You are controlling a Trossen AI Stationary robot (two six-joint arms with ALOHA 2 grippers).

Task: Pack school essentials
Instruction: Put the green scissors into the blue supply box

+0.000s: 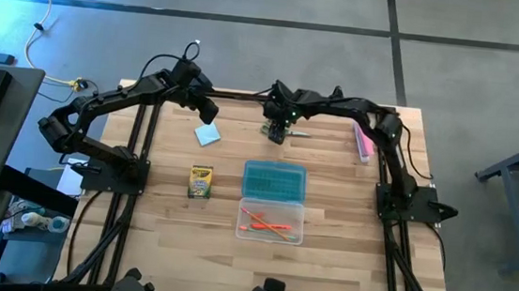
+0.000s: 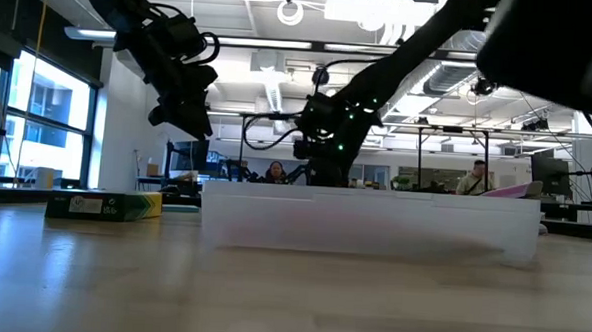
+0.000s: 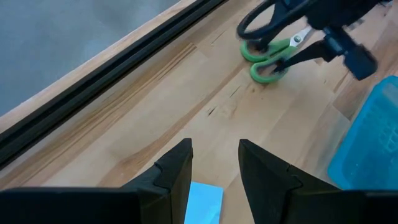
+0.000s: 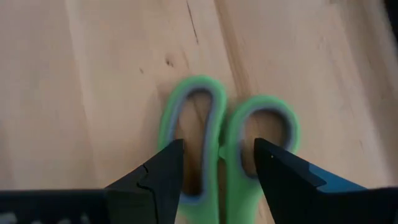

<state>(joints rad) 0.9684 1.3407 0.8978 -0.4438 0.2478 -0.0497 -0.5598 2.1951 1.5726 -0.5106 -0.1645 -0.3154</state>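
Observation:
The green-handled scissors [image 1: 295, 133] lie flat near the table's far edge. My right gripper [image 4: 217, 146] is open and points down over their handle loops [image 4: 222, 134], one finger over each loop. My left gripper [image 3: 214, 149] is open and hangs clear above the light-blue square pad [image 1: 208, 134], which lies flat and shows between its fingers [image 3: 204, 202]. The yellow-green crayon box [image 1: 200, 181] lies flat to the near side of the pad. Orange and red pens [image 1: 267, 224] lie in the clear tray. My right gripper comes at the scissors' handle loops [image 3: 264, 73] from above with its fingers spread over them. Whether the fingers touch the handles, I cannot tell. The scissors lie flat on the table.
The clear plastic case lies open mid-table, with its teal lid [image 1: 274, 180] on the far side and its clear tray [image 1: 292, 210] on the near side. A pink oblong block [image 1: 365, 143] lies near the right arm. Dark rails frame the table. Bare wood lies toward the near edge.

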